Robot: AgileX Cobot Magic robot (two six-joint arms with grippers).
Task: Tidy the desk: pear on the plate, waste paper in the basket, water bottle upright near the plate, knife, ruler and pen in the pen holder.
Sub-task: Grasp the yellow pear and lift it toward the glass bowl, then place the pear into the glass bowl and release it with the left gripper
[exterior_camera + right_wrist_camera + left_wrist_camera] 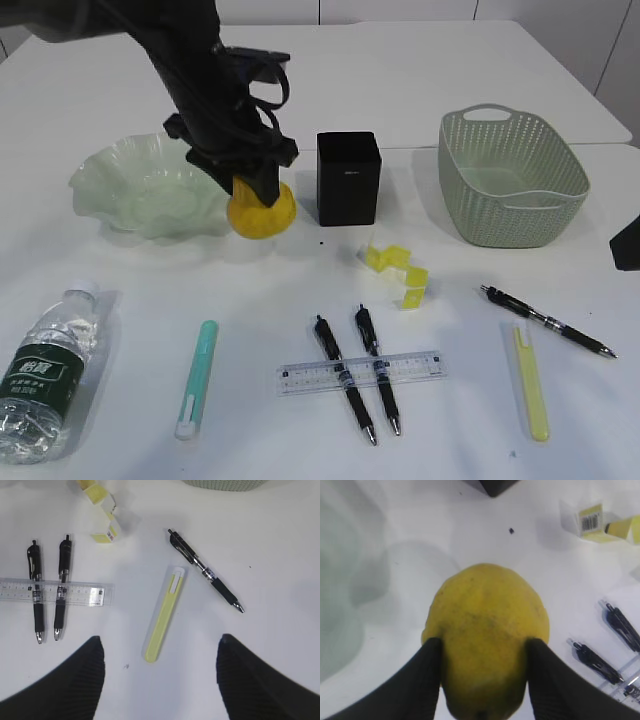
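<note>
Just beside the pale green wavy-edged glass plate [150, 185], the left gripper [482, 672] pinches the smooth, firm yellow pear [487, 635] across its middle, which looks weighty and liable to slip, while the right gripper [160, 672] hangs spread wide.

Bright even overhead light, soft short shadows on the white bench [450, 60], pear [487, 635] slightly blurred close up, no glare.

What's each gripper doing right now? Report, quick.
Left gripper: closed on the pear.
Right gripper: open, holding nothing.
</note>
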